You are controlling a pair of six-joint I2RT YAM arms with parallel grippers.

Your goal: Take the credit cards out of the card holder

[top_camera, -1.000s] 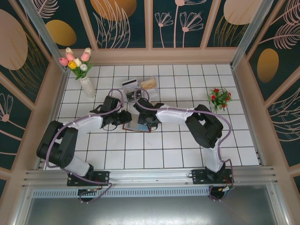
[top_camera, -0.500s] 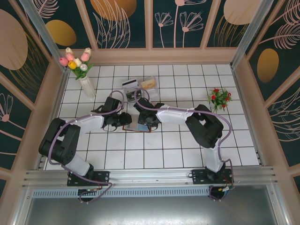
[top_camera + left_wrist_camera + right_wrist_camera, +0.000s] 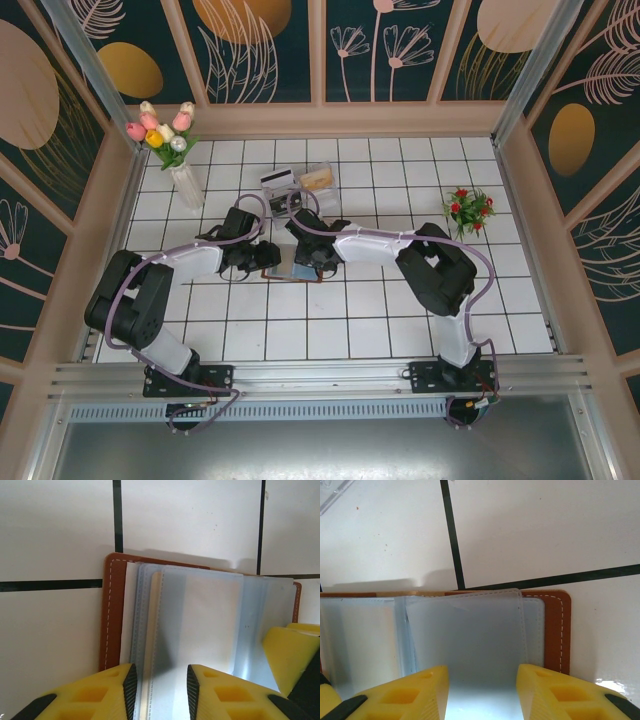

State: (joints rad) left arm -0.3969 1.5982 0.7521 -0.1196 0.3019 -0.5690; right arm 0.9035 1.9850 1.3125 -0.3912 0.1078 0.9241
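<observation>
Card holder [image 3: 115,605] shows stitching [image 3: 106,630] from the wrists, left pincer [image 3: 161,690] and right pincer [image 3: 482,692] half-open over its sleeves [image 3: 210,625].

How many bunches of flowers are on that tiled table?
2: the tulip vase in the back left corner, and the red flower bunch on the right side. The arms might hide more.

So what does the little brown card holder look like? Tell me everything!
The card holder lies open and flat on the white tiled table. Its cover looks like brown leather with pale stitching round the rim. Inside are see-through blue-grey plastic sleeves, stacked like pages. The left gripper and the right gripper reach over opposite ends, their jaws apart; whether they press on it, I cannot tell.
</observation>
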